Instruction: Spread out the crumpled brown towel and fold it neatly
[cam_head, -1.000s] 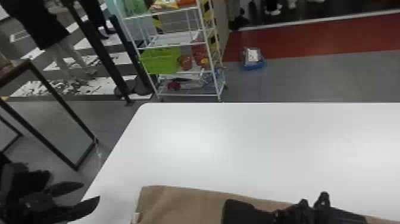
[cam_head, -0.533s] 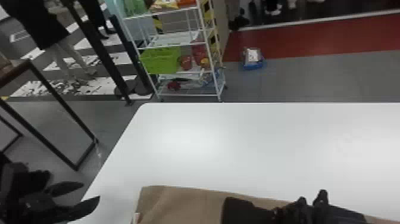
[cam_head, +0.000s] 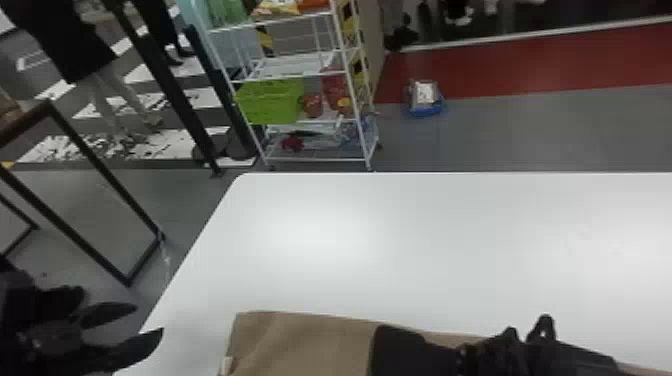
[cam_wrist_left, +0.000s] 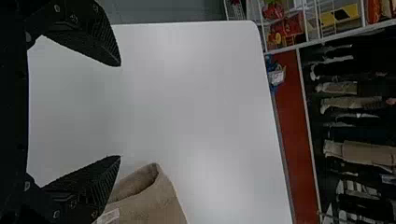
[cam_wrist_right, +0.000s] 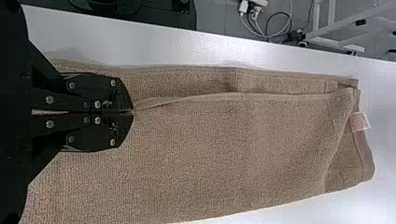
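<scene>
At the lower left of the head view, my left gripper (cam_head: 120, 322) stands open over the table's left edge, apart from the towel. Its spread fingers, with the gripper (cam_wrist_left: 120, 111) holding nothing, also appear in the left wrist view near a curled towel end (cam_wrist_left: 152, 198). The brown towel (cam_head: 300, 340) lies along the near side, folded into a long strip with a small label at its left end. My right arm and gripper (cam_head: 520, 345) reach across it. In the right wrist view the right gripper (cam_wrist_right: 133, 112) is shut on a raised edge of the towel (cam_wrist_right: 233, 140).
The white table (cam_head: 400, 240) extends beyond the towel. Behind it stand a white wire shelf (cam_head: 300, 70) with a green basket (cam_head: 270, 100), and a blue-edged package (cam_head: 425, 97) on the floor. A dark metal frame (cam_head: 85, 200) is at the left.
The right arm has shifted very slightly at the towel, its raised parts a little to the left. The left arm has also shifted slightly to the left, and the towel looks nearly unchanged.
</scene>
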